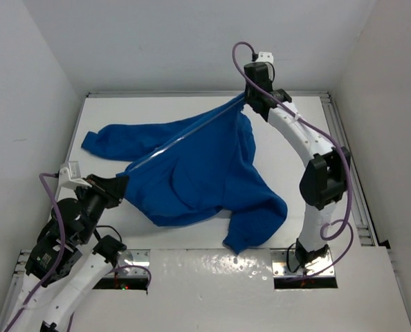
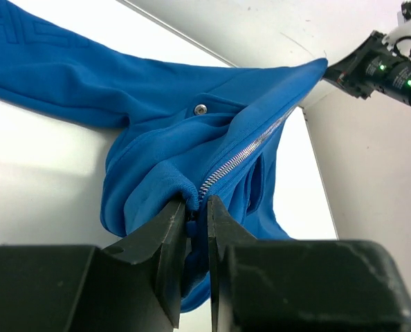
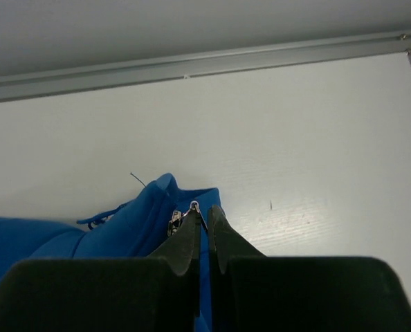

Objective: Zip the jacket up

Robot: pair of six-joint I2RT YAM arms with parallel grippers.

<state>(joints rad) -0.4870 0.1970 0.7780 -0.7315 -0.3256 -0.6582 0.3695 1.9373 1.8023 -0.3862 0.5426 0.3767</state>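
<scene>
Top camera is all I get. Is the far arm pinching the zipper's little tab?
Observer: Right wrist view: its jaws are shut on the tab of the silver zipper pull.
Operator: What's the near arm holding?
Observer: Left wrist view: its jaws pinch the hem where the zipper starts.
Operator: Is it zipped shut?
Observer: Yes, meshed along the stretch shown there.

left claw (image 2: 197,211) near and high, right claw (image 3: 204,220) far out, both tightly closed
</scene>
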